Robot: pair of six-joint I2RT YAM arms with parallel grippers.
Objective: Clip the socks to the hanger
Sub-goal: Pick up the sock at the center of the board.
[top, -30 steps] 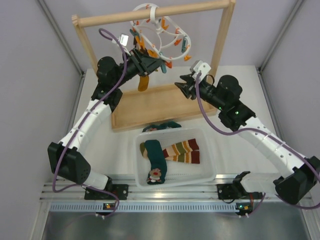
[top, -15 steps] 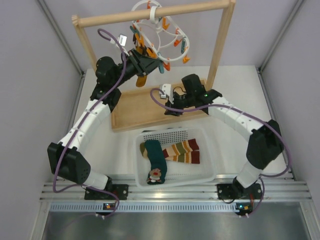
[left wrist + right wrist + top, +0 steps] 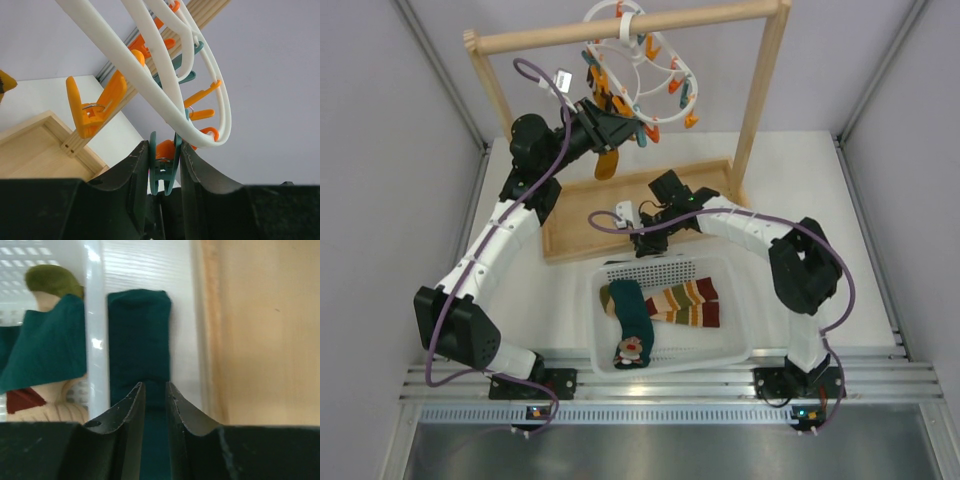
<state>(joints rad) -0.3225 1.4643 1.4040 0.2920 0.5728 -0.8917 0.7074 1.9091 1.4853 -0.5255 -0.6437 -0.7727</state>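
The white oval hanger (image 3: 632, 52) hangs by its hook from the wooden rail, with orange and teal clips around it. My left gripper (image 3: 628, 127) is raised to it and shut on one teal clip (image 3: 163, 165), squeezing its handles under the white ring (image 3: 150, 75). My right gripper (image 3: 642, 243) is low behind the basket's far wall, jaws part open above a dark teal sock (image 3: 139, 335) lying between the basket and the wooden base. Another teal sock with a face motif (image 3: 632, 318) and a striped sock (image 3: 688, 301) lie in the basket.
The white basket (image 3: 740, 345) sits in front of the wooden frame's base board (image 3: 585, 215). The frame's rail (image 3: 540, 38) and right post (image 3: 760, 90) stand over it. A mustard piece (image 3: 606, 166) hangs below my left gripper. Grey walls close both sides.
My right arm has swung from beside the hanger down and left to the basket's far edge, above the teal sock. My left gripper has stayed on the clip.
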